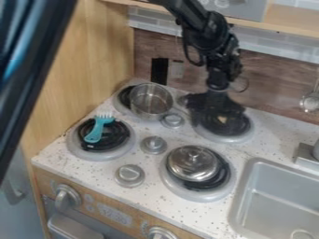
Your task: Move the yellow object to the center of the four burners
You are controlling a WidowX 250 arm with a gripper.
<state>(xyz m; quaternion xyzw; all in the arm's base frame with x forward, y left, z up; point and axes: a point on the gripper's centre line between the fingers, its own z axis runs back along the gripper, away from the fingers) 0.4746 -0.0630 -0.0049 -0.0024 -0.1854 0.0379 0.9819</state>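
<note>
Over the back right burner (243,133), as the view has it, here I am: a black gripper (215,105), hanging down from my dark arm (215,51), which comes in from the top edge. Whether I'm spread, pressed together or pinching something, I cannot tell; I'm dark against a dark burner. And there's the yellow object (222,120), just a small pale patch right by my lower end, over that same burner; touching me or apart, I can't say. Across to the left, an open metal pot (151,100) sits at the back left burner (123,99), leaning into the space beside it. Down in front of that, on the front left burner (118,152), lies a teal utensil (98,128), its pale, toothed end pointing to the back. Over at the front right burner (218,192) it's a shiny metal lid (193,163), knob up. Between the left and right burners run round silver knobs: one near the pot (172,121), one toward the middle (153,144), one nearer the front edge (129,175). Off to the right, a grey sink (244,205) is set into the speckled counter (272,133), and a round metal utensil (310,101) hangs against the wall.
</note>
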